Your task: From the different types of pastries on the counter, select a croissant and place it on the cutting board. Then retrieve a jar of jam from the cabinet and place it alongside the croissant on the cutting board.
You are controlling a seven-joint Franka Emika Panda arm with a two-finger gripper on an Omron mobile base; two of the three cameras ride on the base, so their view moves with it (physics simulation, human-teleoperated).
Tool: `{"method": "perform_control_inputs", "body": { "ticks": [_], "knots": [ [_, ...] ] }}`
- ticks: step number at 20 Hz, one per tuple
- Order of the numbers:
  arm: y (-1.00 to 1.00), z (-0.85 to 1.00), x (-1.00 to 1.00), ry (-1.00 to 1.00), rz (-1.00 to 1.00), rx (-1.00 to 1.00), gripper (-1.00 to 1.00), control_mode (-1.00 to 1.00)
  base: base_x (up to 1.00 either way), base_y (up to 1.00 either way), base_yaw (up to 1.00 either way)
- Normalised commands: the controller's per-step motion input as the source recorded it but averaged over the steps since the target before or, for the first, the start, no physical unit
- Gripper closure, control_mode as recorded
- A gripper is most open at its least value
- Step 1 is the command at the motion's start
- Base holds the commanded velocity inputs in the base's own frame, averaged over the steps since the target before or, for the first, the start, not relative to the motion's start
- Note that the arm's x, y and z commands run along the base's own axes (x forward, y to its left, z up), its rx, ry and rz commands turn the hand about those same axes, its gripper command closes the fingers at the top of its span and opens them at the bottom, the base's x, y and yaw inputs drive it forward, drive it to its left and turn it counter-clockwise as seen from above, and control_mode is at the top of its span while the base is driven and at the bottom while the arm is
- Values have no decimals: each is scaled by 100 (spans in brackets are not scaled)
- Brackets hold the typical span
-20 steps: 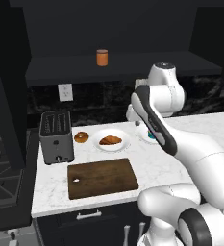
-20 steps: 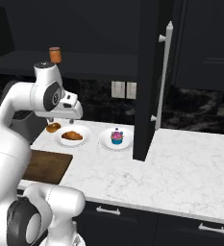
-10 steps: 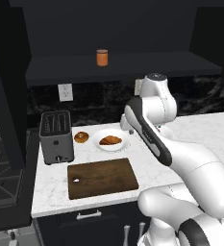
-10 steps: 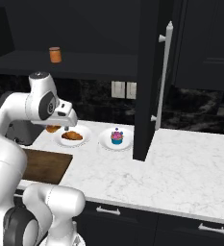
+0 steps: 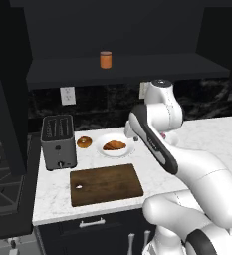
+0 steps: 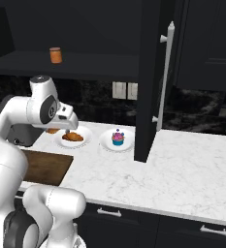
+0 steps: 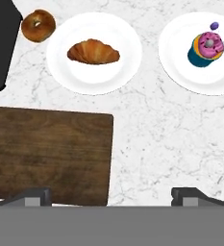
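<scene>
Reaching stage: the arm is hanging over the counter [image 5: 202,132], and, judging by the layout, the croissant pick is the step in hand.
Cabinet: the dark wall cabinet [image 5: 112,67] is spanning the wall, with one door [image 6: 150,77] standing open.
Counter: white marble is carrying every pastry and the board.
Cutting board: the dark wooden board [image 5: 105,184] is lying bare at the counter's front edge, below the plates.
Toaster: a grey toaster [image 5: 58,142] is sitting just beside the donut.
Croissant plate: a white plate [image 7: 94,53] is holding the golden croissant [image 7: 93,52], near the board's far edge.
Gripper: the gripper [image 7: 111,194] is hovering above counter and board with its tips spread wide and nothing between them.
Jam jar: the orange jar [image 5: 105,59] is standing on the cabinet shelf, well apart from the hand.
Cupcake: the pink-frosted cupcake [image 7: 207,48] is sitting on its own plate.
Donut: the glazed donut [image 7: 38,25] is lying directly on the marble.
Next move: likely calling for centring over the croissant, then descending with the fingers straddling its narrow width.
</scene>
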Motion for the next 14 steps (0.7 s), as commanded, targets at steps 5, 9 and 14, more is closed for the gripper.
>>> {"method": "perform_control_inputs", "body": {
  "ticks": [5,9,14],
  "knots": [
    [0,-2,2,0,0,0,-100,-100,0,0,0],
    [0,0,6,0,0,0,-100,-100,0,0,0],
    [0,-4,29,0,0,0,-100,-100,0,0,0]
  ]
}}
